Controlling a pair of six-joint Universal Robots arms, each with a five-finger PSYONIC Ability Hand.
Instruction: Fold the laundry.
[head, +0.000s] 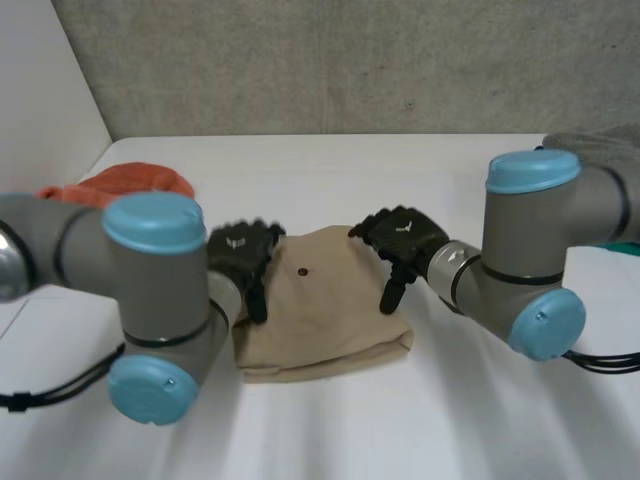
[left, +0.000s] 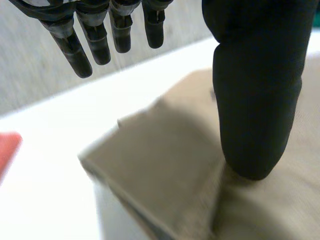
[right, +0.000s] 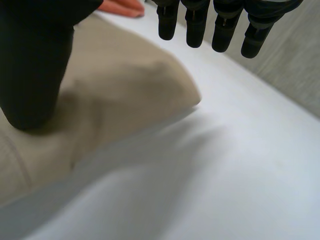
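Observation:
A folded beige garment (head: 325, 315) with a small dark button lies in the middle of the white table (head: 330, 170). My left hand (head: 243, 253) moves fast over its left edge, fingers straight and open, the thumb above the beige cloth (left: 165, 170). My right hand (head: 402, 243) hovers over the garment's right edge, open too. Its thumb touches the beige cloth (right: 115, 95) while the straight fingers (right: 200, 25) hang clear above the table.
An orange-red cloth (head: 135, 183) lies at the back left of the table, seen too as the orange cloth (left: 7, 150) past my left hand. A grey-green cloth (head: 605, 145) sits at the far right edge. A concrete wall stands behind.

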